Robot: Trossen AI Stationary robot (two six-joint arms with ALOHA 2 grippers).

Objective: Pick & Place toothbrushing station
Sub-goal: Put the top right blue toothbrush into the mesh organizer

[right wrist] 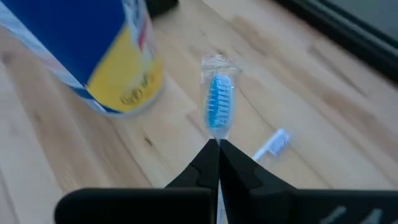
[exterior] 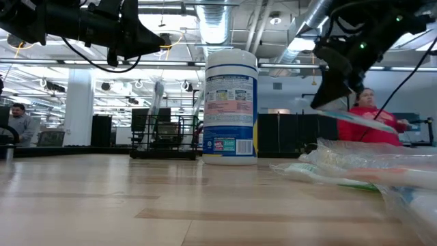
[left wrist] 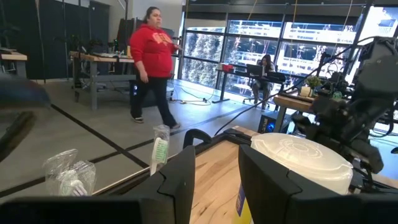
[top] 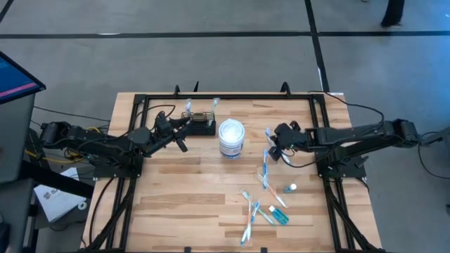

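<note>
Overhead, one black wire rack (top: 200, 126) sits beside one white tub (top: 231, 138); right gripper (top: 270, 149) pinches one wrapped toothbrush (right wrist: 217, 102), left gripper (top: 184, 128), partly parted, hovers at the rack.

**Bright overhead light, soft near edges**

Even ceiling light washes the wooden table (top: 211, 190); shadows beneath the arms are faint. In the low view, ceiling lamps (exterior: 276, 20) glare and the wrapped toothbrushes (exterior: 355, 171) nearest the lens blur. The right wrist view is smeared around the white tub (right wrist: 93, 56).
</note>
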